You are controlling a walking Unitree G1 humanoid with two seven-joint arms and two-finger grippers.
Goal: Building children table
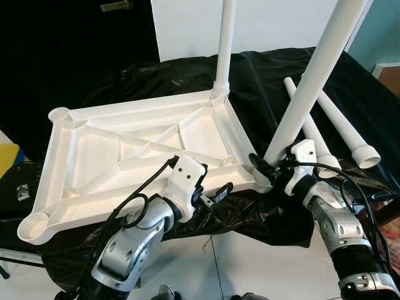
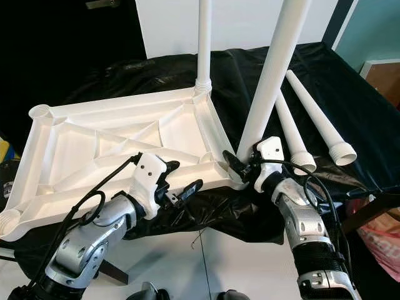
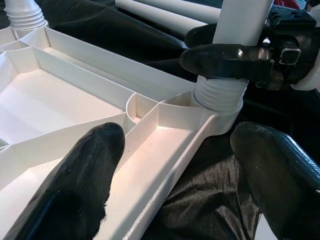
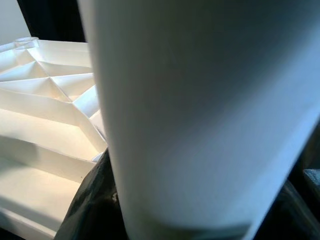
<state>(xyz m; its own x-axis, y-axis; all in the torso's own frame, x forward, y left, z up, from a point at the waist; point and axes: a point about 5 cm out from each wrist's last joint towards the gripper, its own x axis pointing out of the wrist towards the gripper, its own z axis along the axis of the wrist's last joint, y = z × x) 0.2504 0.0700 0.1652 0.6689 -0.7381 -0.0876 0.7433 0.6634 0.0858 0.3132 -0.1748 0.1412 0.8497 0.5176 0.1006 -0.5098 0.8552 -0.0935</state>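
A white children's tabletop (image 1: 100, 156) lies upside down on a black cloth. One white leg (image 1: 224, 50) stands upright in its far right corner socket. At the near right corner a second leg (image 1: 306, 94) leans slightly, its threaded base (image 3: 220, 95) sitting at the socket. My right gripper (image 1: 265, 164) is shut around that leg just above the base. My left gripper (image 1: 215, 187) is open at the tabletop's near rim, close to the same corner, its fingers (image 3: 75, 190) on either side of the rim. Both left corner sockets (image 1: 59, 114) are empty.
Two loose white legs (image 1: 340, 128) lie on the black cloth (image 1: 262, 81) to the right of the tabletop. A white panel (image 1: 187, 25) stands behind. White floor (image 1: 250, 262) shows below the near edge, and a yellow object (image 1: 7, 156) sits far left.
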